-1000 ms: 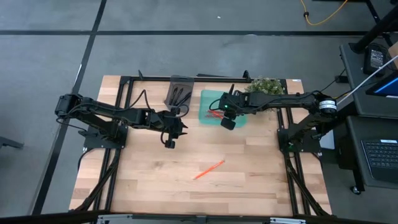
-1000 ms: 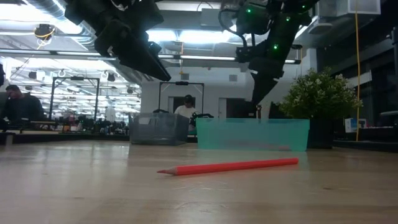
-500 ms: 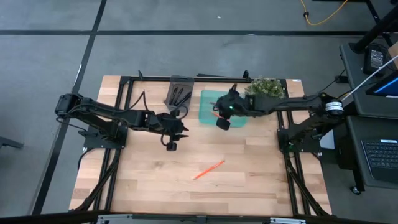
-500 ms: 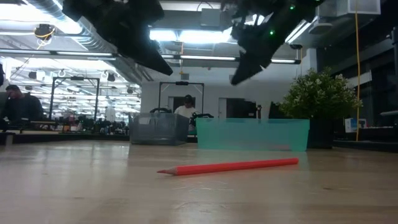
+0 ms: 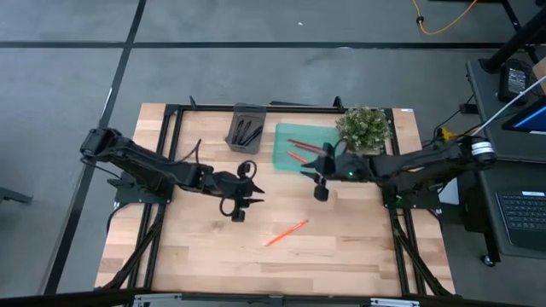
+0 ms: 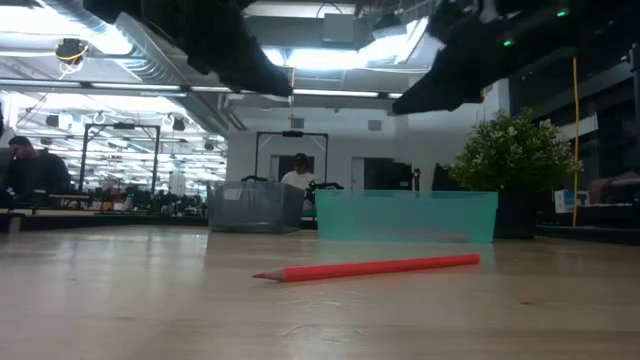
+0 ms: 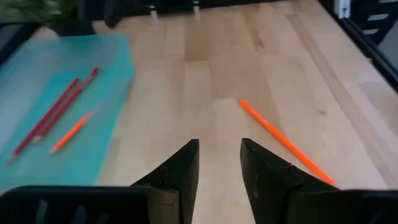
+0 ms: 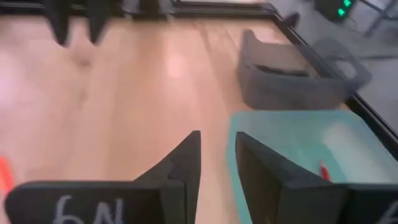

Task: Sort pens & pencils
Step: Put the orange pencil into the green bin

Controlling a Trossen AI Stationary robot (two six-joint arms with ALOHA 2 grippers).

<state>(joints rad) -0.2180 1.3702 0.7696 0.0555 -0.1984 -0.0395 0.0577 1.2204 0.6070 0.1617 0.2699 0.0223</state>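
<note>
A pale wooden table (image 5: 341,247) on a black frame stands on a grey floor; the low view looks across it into a bright workshop where a person sits far off at the left. At about 12 o'clock on the table a grey bin (image 5: 246,128) holds the black pens (image 5: 247,132), and just beside it, toward 1 o'clock, a teal tray (image 5: 286,158) holds three of the pencils (image 5: 300,151), red and orange, lying flat on its floor. A small potted plant (image 5: 364,126) stands at the tray's far corner. One more orange pencil (image 5: 285,232) lies alone on the bare wood near the table's centre, toward 6 o'clock, slanted, well apart from both containers.

The left gripper (image 5: 241,203) hangs above the table at about 9 o'clock of centre, its fingers spread with a clear gap and nothing between them; its wrist view shows the lone pencil ahead. The right gripper (image 5: 322,183) hovers off the near edge of the teal tray, at about 2 o'clock of centre, its fingers likewise parted and empty.
</note>
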